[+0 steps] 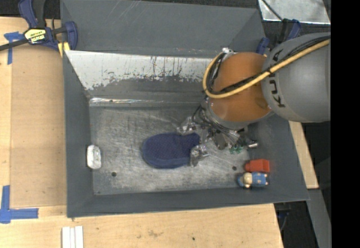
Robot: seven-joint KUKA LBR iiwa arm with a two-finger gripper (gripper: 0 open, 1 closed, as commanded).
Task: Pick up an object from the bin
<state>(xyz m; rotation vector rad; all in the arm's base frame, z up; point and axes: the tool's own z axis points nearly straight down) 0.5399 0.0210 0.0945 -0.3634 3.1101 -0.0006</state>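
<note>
My gripper [196, 141] hangs low over the bin floor under the orange wrist cover, its metal fingers at the right edge of a dark blue knitted cloth [165, 150] that lies in the middle of the bin. One fingertip touches the cloth's right end. To the right, in the near right corner, lies a small toy figure [254, 174] with a red top, blue body and yellow end.
A small white-grey lump [94, 156] lies at the bin's left wall. The arm and its yellow cable cover the right back part of the bin. The bin's sloped walls rise on all sides.
</note>
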